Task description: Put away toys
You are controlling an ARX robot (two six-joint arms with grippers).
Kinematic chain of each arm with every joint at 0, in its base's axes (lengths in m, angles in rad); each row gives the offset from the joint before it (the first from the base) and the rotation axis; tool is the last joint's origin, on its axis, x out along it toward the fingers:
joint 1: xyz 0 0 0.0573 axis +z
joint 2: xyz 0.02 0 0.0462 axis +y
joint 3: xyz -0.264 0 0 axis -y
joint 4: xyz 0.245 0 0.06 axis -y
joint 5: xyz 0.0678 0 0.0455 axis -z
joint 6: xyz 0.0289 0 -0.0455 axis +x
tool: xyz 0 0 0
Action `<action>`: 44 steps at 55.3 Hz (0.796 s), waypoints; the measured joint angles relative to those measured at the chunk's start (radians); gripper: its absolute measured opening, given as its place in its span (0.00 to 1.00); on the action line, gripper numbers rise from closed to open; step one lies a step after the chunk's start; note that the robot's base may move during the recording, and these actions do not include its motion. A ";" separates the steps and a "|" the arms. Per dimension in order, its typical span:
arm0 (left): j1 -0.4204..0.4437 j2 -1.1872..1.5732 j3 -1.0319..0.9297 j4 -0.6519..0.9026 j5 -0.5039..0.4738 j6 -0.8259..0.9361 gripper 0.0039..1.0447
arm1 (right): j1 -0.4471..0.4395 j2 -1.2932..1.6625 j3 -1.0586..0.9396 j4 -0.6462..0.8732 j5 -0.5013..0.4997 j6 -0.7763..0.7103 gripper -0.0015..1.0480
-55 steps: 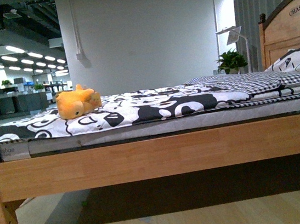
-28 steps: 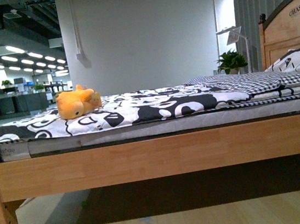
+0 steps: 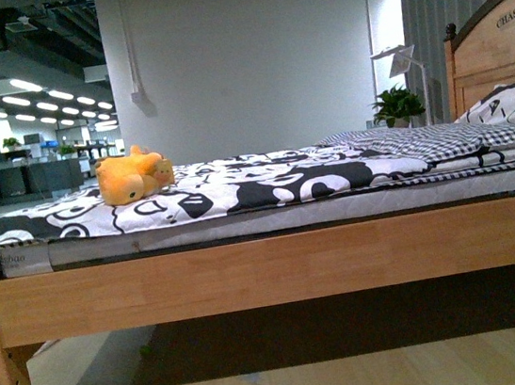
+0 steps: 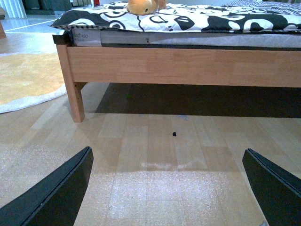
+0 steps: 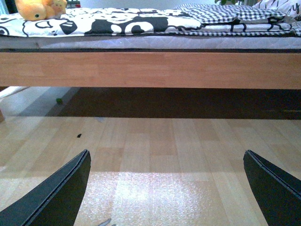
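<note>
We log one orange plush toy [image 3: 132, 176], unmoved on the bed's [image 3: 277, 268] left end; left tool [image 4: 167, 151] and right tool [image 5: 167, 153] spread empty, pickup unstarted.

Front view: low, about mattress height, fairly near, faces the bed [image 3: 354, 206] side-on. Toy [image 3: 132, 178] sits far left, headboard [image 3: 495, 47] at right edge.

Left wrist view: low over the floor [image 4: 155, 155], tilted slightly down. It looks out between the wide-apart fingers of the left gripper [image 4: 167, 188] toward the foot-end leg [image 4: 75, 96].

Right wrist view: also low, between the wide-apart fingers of the right gripper [image 5: 167, 188], faces the rail [image 5: 150, 69] further along.

All three views share rail, quilt [image 3: 238, 190] and toy. Both wrist views share a dark speck [image 4: 174, 133] on the floor.
</note>
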 joint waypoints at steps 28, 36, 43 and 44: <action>0.000 0.000 0.000 0.000 0.000 0.000 0.94 | 0.000 0.000 0.000 0.000 0.000 0.000 0.94; 0.000 0.000 0.000 0.000 0.000 0.000 0.94 | 0.000 0.000 0.000 0.000 0.000 0.000 0.94; 0.000 0.000 0.000 0.000 0.000 0.000 0.94 | 0.000 0.000 0.000 0.000 0.000 0.000 0.94; 0.000 0.000 0.000 0.000 0.000 0.000 0.94 | 0.000 0.000 0.000 0.000 0.000 0.000 0.94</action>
